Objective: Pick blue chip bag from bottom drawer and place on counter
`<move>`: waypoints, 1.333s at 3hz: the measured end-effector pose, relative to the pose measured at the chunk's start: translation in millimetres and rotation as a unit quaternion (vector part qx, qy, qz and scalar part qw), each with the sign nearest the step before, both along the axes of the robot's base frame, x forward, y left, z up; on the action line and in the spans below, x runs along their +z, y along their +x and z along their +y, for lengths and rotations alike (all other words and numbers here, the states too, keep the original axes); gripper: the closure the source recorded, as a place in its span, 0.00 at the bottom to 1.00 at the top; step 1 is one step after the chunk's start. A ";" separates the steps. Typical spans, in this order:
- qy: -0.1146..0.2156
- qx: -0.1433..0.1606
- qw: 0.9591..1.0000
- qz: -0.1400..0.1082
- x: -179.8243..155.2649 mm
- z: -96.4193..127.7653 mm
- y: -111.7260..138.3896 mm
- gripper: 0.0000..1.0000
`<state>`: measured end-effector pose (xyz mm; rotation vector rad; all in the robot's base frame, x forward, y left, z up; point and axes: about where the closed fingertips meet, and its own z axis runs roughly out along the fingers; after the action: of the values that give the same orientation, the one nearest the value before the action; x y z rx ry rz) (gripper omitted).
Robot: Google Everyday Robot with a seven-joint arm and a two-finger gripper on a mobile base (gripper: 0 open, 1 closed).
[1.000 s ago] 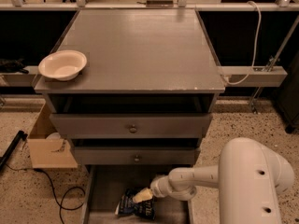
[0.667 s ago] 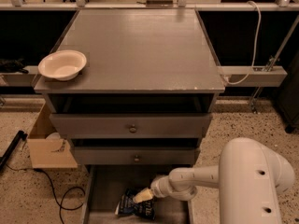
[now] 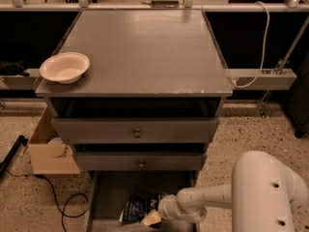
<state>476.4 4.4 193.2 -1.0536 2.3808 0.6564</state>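
Note:
The blue chip bag point(image 3: 136, 207) lies on the floor of the open bottom drawer point(image 3: 110, 192), near its front middle. My gripper point(image 3: 150, 218) reaches into the drawer from the right on a white arm and sits right at the bag's right edge, touching or just over it. The grey counter point(image 3: 140, 47) tops the cabinet above.
A cream bowl point(image 3: 64, 67) sits on the counter's front left corner. Two upper drawers with round knobs point(image 3: 137, 134) stand slightly open above the bottom drawer. A cardboard box point(image 3: 48, 149) and a black cable point(image 3: 63, 204) lie on the floor to the left.

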 end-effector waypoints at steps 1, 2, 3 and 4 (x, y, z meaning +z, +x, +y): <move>-0.001 -0.002 1.000 0.008 -30.9 -19.1 -41.8 0.00; 0.008 -0.009 1.000 0.012 -55.2 -33.8 -83.4 0.00; 0.008 -0.009 1.000 0.012 -55.0 -33.8 -83.5 0.00; 0.015 0.000 1.000 -0.003 -8.5 -31.4 -86.3 0.00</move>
<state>390.1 -27.0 184.7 -1.0412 2.3584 0.6859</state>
